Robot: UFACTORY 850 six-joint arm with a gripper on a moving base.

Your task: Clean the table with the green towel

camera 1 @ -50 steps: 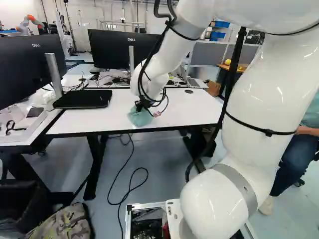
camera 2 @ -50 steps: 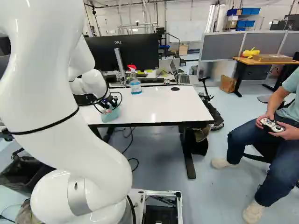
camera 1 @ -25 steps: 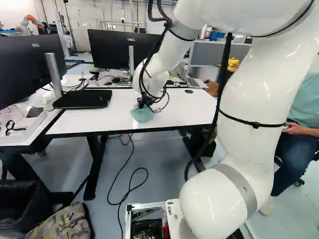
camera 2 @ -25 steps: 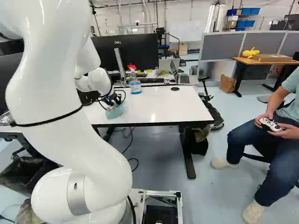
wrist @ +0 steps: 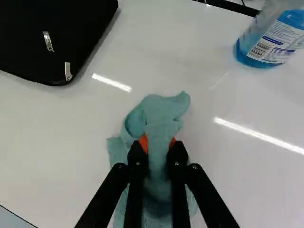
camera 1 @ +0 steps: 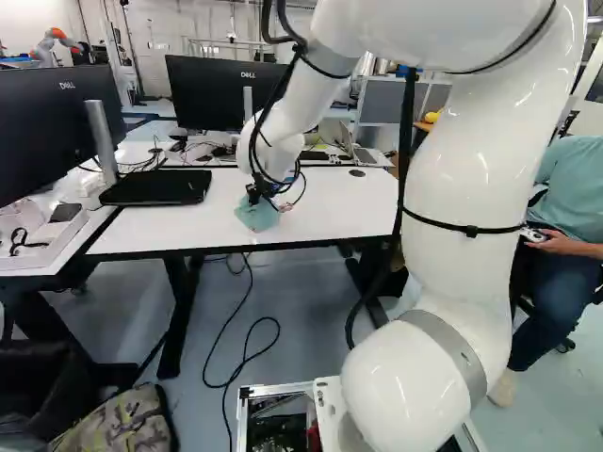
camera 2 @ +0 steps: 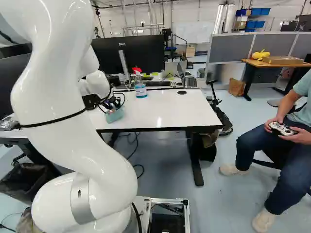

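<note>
Left base view shows you the tool (camera 1: 254, 195) near the front of the counter (camera 1: 330, 207); the wrist view reveals its fingers clamped on the green towel (wrist: 161, 114). The towel's long axis runs along your gripping line, its tip ahead, bending toward the spray bottle (wrist: 266, 45), which your left base view misses. Compared with half a second ago, tool and towel sit nearer the black case (camera 1: 155, 186).

white table (camera 2: 165, 109), black zipped case (camera 1: 155, 188), upright spray bottle (camera 2: 140, 91), bunched green towel (wrist: 163, 111)
</note>
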